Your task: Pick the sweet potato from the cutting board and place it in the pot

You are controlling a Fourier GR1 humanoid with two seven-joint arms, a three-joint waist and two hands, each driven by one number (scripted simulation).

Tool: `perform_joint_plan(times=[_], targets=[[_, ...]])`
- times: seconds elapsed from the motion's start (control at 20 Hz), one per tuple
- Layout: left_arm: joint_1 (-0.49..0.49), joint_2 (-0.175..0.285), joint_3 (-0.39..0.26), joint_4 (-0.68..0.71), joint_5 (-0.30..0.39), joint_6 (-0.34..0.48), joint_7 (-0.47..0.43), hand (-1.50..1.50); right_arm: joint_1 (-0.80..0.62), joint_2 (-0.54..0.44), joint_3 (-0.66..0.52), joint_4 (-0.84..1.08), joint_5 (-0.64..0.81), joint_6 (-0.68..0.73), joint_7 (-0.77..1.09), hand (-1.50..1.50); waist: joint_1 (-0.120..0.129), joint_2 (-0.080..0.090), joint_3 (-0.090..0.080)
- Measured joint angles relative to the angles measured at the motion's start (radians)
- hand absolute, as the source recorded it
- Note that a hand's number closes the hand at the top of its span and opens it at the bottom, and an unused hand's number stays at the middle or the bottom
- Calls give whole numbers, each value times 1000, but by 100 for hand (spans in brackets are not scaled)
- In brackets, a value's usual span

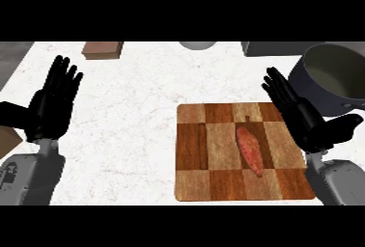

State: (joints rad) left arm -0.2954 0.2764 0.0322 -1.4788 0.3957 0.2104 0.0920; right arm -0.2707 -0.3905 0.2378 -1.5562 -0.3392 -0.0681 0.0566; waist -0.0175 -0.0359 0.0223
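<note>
Black left hand (50,108) and right hand (310,125) show straight, slightly spread fingers; a tapered orange sweet potato (249,150) lies on the checkered wooden cutting board (214,185).

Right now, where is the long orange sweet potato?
The long orange sweet potato lies on the checkered wooden cutting board at the head view's right, just left of the black right hand; the grey metal pot stands beyond that hand.

Counter (135,101) bearing cutting board (214,179), pot (319,94)
</note>
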Motion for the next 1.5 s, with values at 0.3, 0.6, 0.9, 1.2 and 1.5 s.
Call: perform_joint_plan(times=[0.3, 0.6, 0.9, 1.2, 1.5], targets=[[-45, 33, -30, -27, -60, -11, -27, 0, -145, -23, -20, 21, -201, 328, -59, 150, 74, 43, -10], [-48, 33, -63, -34, -96, -20, -53, 0, -230, -208, -59, 130, -56, 591, -312, -150, 89, 64, -13], [-46, 29, -79, -37, -120, -13, -62, 0, -259, -308, -84, 216, 63, 736, -584, -150, 88, 67, -12], [-36, 26, -78, -32, -125, -16, -71, 0, -291, -412, -4, 221, 275, 669, -714, -150, 86, 62, -16], [-21, 16, -91, -48, -142, -5, -70, 0, -325, -487, 143, 235, 479, 568, -837, -150, 81, 55, -18]])
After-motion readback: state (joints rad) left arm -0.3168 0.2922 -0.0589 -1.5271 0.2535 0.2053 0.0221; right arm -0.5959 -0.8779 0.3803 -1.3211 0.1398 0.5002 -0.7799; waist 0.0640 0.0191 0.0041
